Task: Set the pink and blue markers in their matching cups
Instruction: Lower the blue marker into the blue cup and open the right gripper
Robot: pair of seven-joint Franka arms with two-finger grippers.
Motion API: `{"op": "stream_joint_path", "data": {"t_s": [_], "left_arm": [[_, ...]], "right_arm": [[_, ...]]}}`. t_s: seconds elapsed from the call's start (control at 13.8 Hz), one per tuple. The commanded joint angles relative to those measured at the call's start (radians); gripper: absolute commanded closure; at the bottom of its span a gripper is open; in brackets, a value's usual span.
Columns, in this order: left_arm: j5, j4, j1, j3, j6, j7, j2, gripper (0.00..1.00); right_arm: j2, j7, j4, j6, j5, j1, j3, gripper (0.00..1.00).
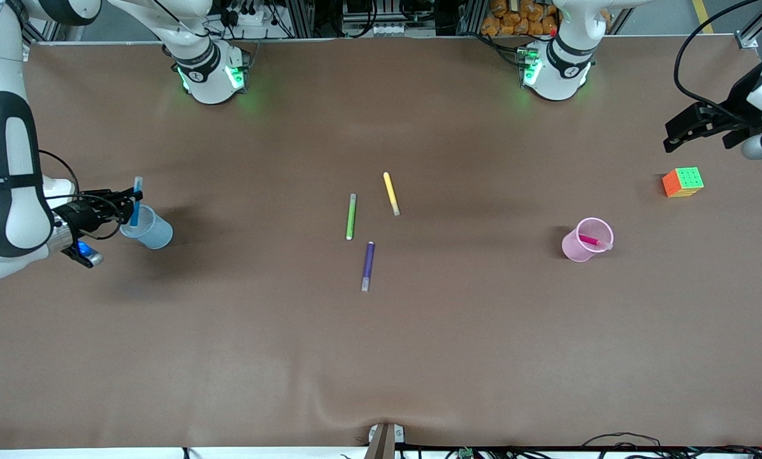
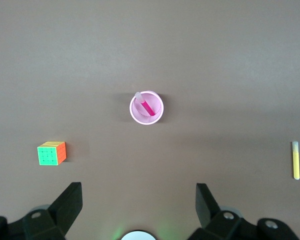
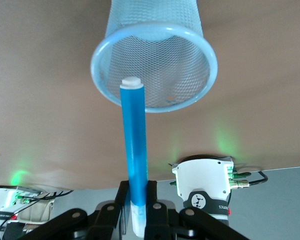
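Now the right tool (image 1: 126, 207) grips the blue marker (image 1: 136, 203) at a tilt over the light blue cup (image 1: 148, 231), while the pink marker (image 1: 592, 241) already sits in the pink cup (image 1: 585, 239) toward the left arm's end of the bench. The left tool (image 1: 706, 131) waits open, up near the cube (image 1: 682, 182). To finish well, centre the marker's tip inside the rim, lower it, then release.
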Motion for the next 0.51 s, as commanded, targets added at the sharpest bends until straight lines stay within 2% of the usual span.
{"op": "stream_joint_path", "data": {"t_s": [0.0,0.43], "left_arm": [[0.02,0.007,0.002,-0.002,-0.015,-0.015,-0.001,0.0],[0.02,0.004,0.002,-0.005,-0.024,-0.017,-0.008,0.0]], "right_arm": [[0.017,-0.017,-0.005,0.0,0.038,-0.038,0.021,1.0],[0.04,-0.023,-0.007,0.007,0.043,-0.043,0.021,1.0]]}}
